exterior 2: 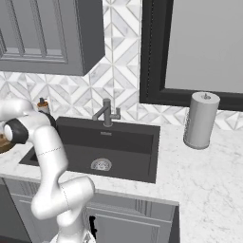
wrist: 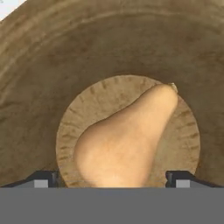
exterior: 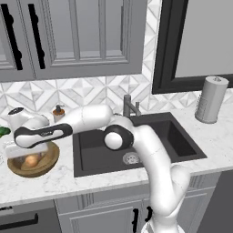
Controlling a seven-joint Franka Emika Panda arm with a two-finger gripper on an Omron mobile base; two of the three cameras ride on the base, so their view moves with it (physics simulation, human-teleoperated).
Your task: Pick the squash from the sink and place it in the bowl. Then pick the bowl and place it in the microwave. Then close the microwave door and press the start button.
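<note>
The gripper [wrist: 113, 179] hung directly over the wooden bowl [exterior: 49, 163] on the counter left of the sink [exterior: 182, 141], its fingers spread wide on either side of the squash [wrist: 127, 140], which lay on the bowl's flat bottom.

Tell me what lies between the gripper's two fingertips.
In the hand view, the squash lies between the open gripper fingertips, resting on the bowl floor.

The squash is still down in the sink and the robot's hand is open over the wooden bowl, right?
Not quite: the squash lies inside the wooden bowl, not in the sink, as the hand view shows. The hand is open over the bowl, as you said.
</note>
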